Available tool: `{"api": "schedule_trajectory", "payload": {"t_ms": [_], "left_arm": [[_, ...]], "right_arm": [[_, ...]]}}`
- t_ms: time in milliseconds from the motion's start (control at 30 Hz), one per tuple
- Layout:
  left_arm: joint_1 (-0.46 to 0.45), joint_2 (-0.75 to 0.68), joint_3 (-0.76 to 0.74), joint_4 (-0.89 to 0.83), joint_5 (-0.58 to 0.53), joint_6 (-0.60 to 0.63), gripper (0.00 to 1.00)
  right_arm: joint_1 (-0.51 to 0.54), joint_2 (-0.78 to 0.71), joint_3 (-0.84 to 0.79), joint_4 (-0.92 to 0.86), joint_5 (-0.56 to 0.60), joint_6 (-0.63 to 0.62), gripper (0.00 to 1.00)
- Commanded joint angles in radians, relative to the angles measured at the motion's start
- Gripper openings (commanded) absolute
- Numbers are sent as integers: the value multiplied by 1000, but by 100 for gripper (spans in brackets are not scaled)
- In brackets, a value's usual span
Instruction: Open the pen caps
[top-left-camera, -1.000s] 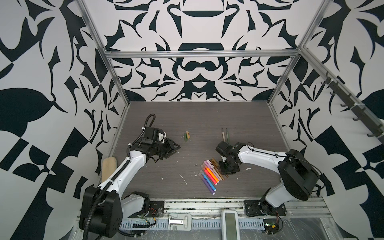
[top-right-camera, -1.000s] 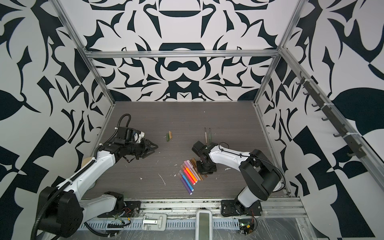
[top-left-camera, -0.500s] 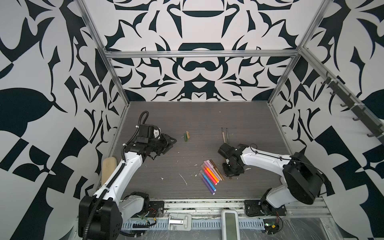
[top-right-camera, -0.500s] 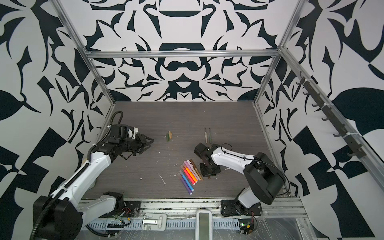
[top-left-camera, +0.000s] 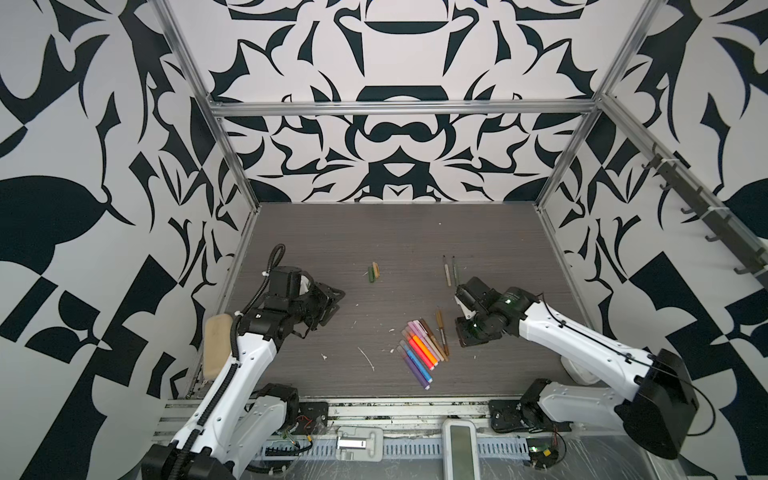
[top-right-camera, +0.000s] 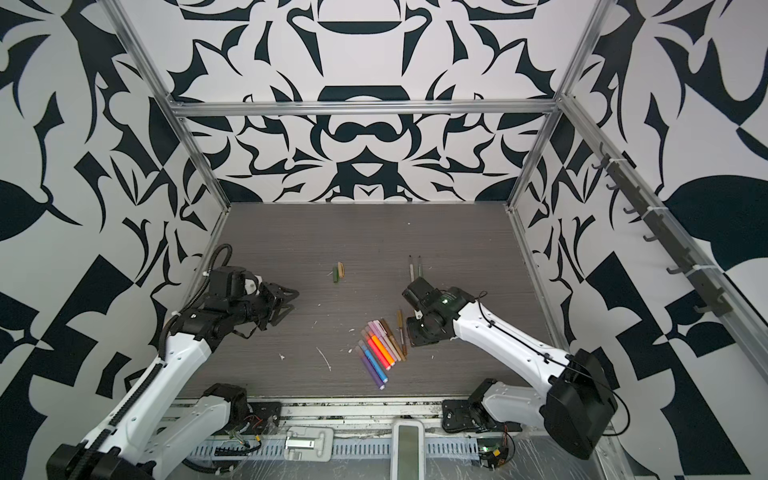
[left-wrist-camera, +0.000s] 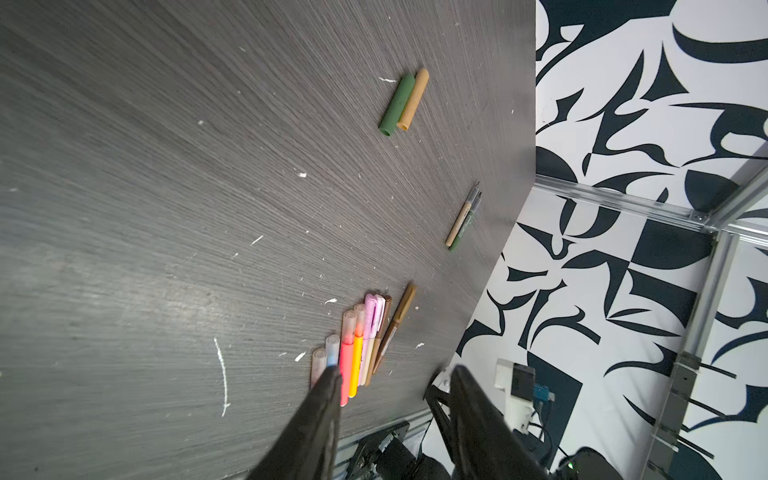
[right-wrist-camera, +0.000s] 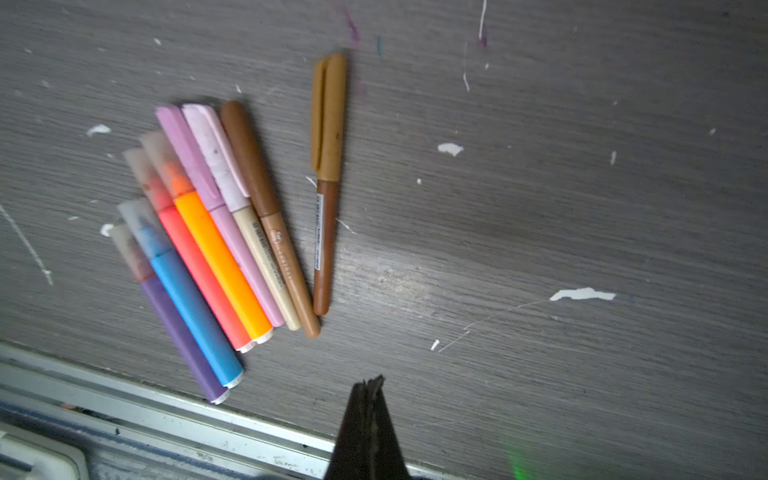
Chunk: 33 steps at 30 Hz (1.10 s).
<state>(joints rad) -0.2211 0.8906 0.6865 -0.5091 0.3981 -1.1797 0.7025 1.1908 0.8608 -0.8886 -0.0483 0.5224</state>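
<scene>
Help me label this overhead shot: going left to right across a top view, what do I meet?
beige pencil case → left gripper → olive and tan loose caps → row of capped pens → right gripper

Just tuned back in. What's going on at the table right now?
Neither arm holds anything. The right gripper is shut and empty near the bundle of capped pens, closest to the tan-capped brown pen lying just apart from it. The left gripper is open and empty over the left of the table. Two uncapped pens lie farther back, with a green cap and a tan cap side by side.
</scene>
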Motion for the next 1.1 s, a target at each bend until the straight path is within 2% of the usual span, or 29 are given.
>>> {"api": "schedule_trajectory", "payload": {"t_ms": [0,67,267,333,533,700,833,1067], "left_arm": [[-3,-4,19,-65,-40,16,46],[-3,-3,14,-47,-56,35,46],[-3,77,34,28,-46,98,46],[-4,121,40,73,-29,139,46],[-4,237,113,69,-25,250,46],[-4,231,155,71,-71,305,46],[-4,199,151,81,-91,321,46],[-18,167,104,90,-126,292,46]], "right_arm": [[-2,-40,35,-54,-3,-15,0],[-3,-48,36,-69,-6,-3,0],[-7,36,90,-102,-25,20,36],[-8,75,104,-80,-24,33,42],[-20,195,164,-11,-65,37,40],[-29,227,177,-10,-64,-46,40],[-33,197,132,-10,-66,-81,40],[-33,54,7,64,-51,-20,40]]}}
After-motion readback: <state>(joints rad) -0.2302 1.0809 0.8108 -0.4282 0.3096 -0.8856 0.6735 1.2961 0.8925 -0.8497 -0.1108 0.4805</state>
